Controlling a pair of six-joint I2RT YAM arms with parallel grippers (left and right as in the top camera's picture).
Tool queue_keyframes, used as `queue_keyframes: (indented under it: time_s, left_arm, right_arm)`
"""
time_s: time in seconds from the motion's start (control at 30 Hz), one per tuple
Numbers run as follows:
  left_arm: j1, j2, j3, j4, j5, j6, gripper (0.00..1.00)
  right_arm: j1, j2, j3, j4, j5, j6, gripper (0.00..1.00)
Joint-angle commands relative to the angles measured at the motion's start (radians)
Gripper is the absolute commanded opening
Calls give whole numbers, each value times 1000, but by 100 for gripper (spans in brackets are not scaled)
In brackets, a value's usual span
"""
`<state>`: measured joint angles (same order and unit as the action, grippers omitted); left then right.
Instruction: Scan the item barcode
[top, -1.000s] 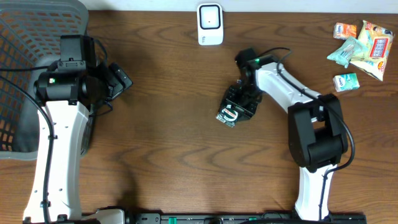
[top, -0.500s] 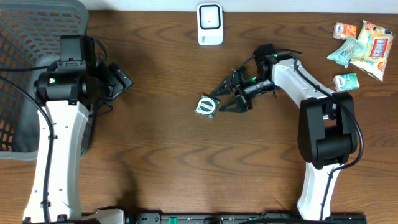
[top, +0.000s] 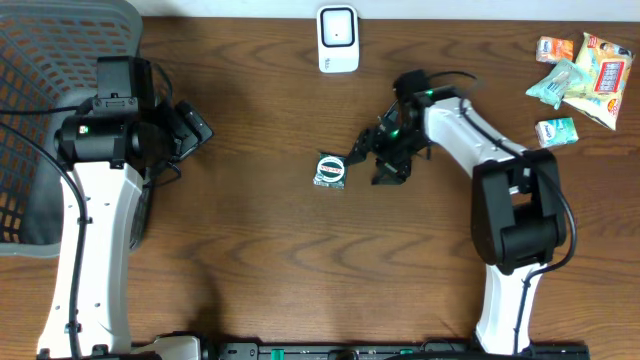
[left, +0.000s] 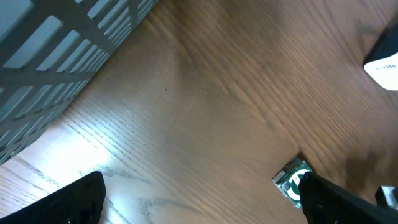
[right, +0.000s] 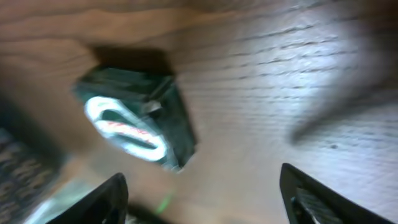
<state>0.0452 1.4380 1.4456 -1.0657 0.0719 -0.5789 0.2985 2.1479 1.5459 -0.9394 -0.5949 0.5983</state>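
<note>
Grey plastic mesh of a basket (top: 40, 120) is filling the far left of the worktop (top: 250, 250). The left fingers (left: 68, 202) are hanging beside it, spread wide with nothing between them.

Moving right, the item (top: 330, 169), a small dark packet with a white oval label, is now lying alone on the wood near the middle. A second ago it was tucked under the right arm's wrist, and half a second ago it was sitting at the fingertips. Now the right fingers (right: 323, 202) are standing apart just to its right, clear of it. So the packet is reading as released, label side up and well apart from the white scanner (top: 338, 38) at the top edge. Whether it is being put down for a fresh grip or after a finished scan, I cannot tell.

Farther right, a pile of snack packets (top: 580, 70) is waiting in the corner.

Only the overhead view is showing the item and the scanner whole, with the gap between them. The right wrist view is giving the label close but blurred, with no barcode visible. The left wrist view is catching the item (left: 293, 180) small and low, with only a corner of the scanner (left: 385, 62).
</note>
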Motion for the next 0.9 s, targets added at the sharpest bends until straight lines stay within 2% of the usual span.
queue_keyframes:
  time_s: [0.0,0.03,0.17,0.27,0.5,0.53,0.6,0.77,0.87]
  left_arm:
    - [5,1,-2,0,-13,-1,98]
    - [5,1,-2,0,-13,-1,98]
    - [5,0,-2,0,-13,-1,98]
    - [5,1,-2,0,-13,-1,98]
    - [5,1,-2,0,-13,-1,98]
    - [5,1,-2,0,-13,-1,98]
    - [5,1,-2,0,-13,-1,98]
    - [5,1,-2,0,-13,-1,98]
    - [5,1,-2,0,-13,-1,98]
  right_arm:
    - [58,12,66,-26,241,-24,76]
    - [76,12,90,-43,286,-26,79]
    - [145,12,183,-85,424,-39,80]
    - [192,12,245,-82,458,-41,88]
    - [253,14,271,14,456,-35,76]
    - [259,15,266,24,463,-20,77]
    - [274,15,252,31,510,25,99]
    - [316,15,218,15,673,70,99]
    - [336,15,211,13,690,70,99]
